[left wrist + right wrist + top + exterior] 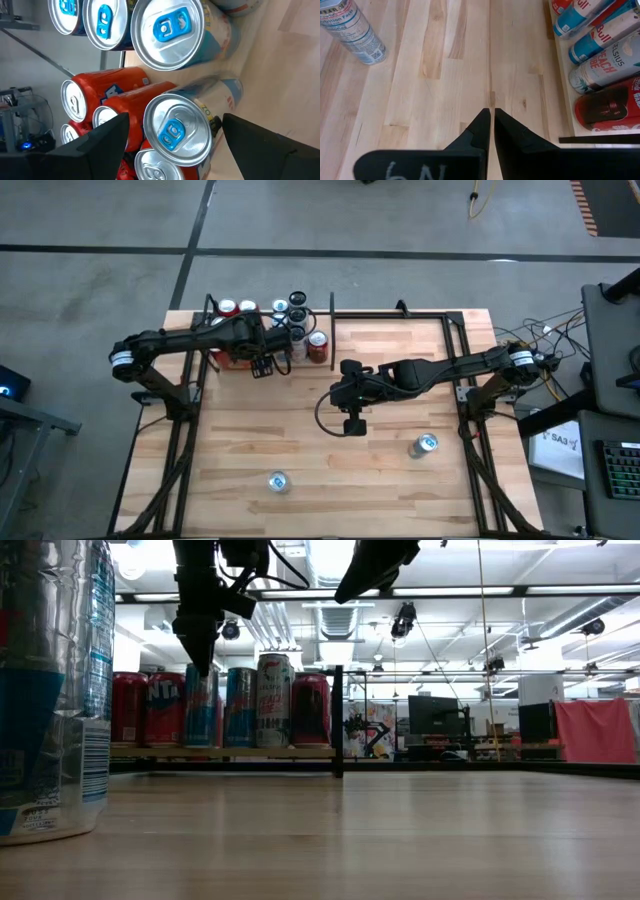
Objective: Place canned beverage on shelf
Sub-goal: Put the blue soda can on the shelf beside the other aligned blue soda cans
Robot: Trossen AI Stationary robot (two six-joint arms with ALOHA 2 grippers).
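- My left gripper [263, 367] hovers at the shelf [225, 752], far left of the table [300, 430], fingers [102, 145] spread apart around nothing.
- Just below them stands a silver-and-blue can [187, 127], upright on the shelf among the red cans [130, 708].
- My right gripper [492, 122] waits over mid-table, fingers pressed together, empty.
- I see two more cans near me: one left [278, 481], one right [425, 445].

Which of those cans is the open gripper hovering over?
The silver can with the blue tab, framed between the left gripper's spread fingers. It stands at the front of the shelf, among red neighbours.
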